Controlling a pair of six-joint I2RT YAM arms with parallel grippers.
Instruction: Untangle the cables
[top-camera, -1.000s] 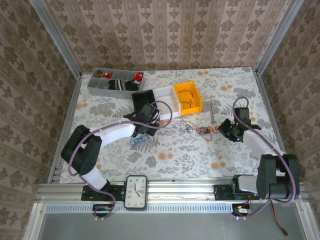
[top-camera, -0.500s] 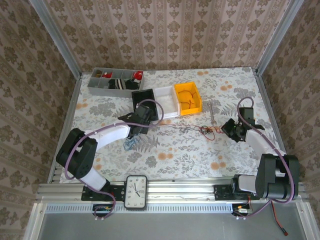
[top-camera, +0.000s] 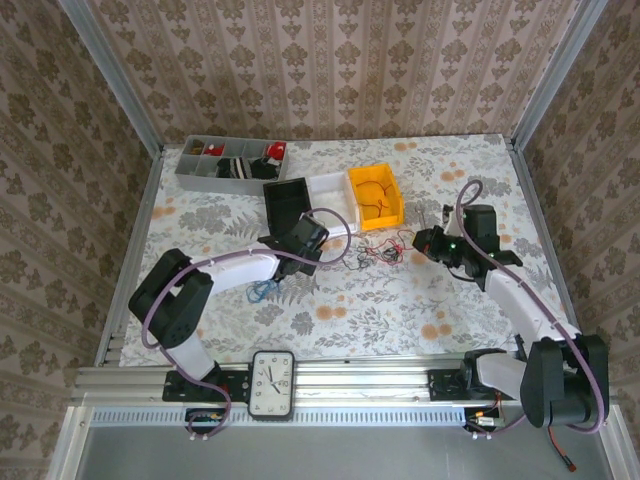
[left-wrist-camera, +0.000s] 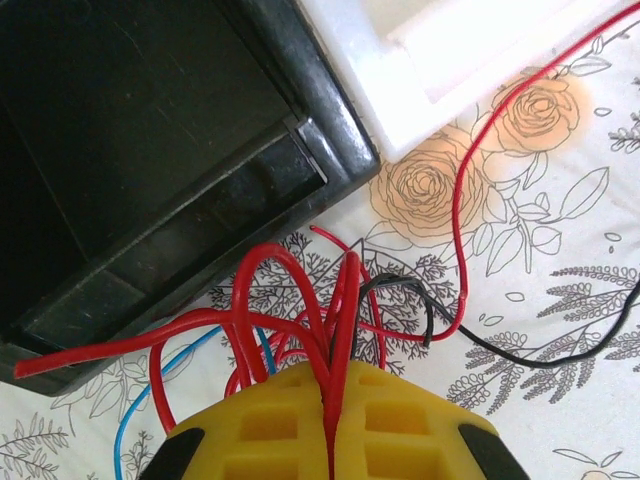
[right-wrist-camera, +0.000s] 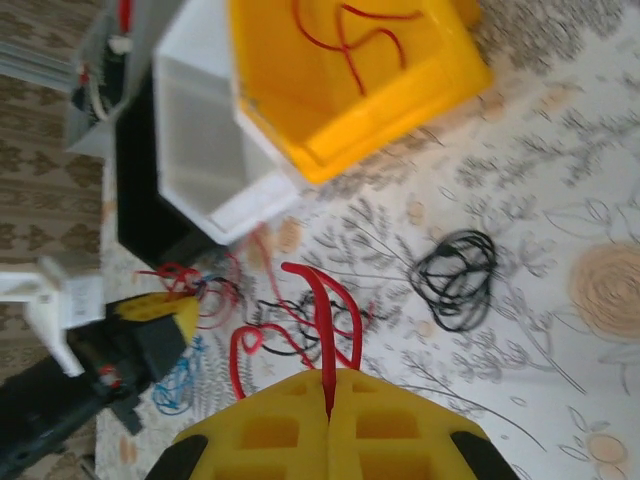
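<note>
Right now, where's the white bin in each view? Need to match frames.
Top external: white bin centre back, between black bin and yellow bin.
Left wrist: white bin top right, black bin left of it.
Right wrist: white bin upper left, black bin below-left, yellow bin right.
Shared landmark: the black bin beside it.

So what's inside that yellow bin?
A thin red cable curls on the floor of the yellow bin. Its near wall hides part of the floor, so anything there cannot be seen.
</note>
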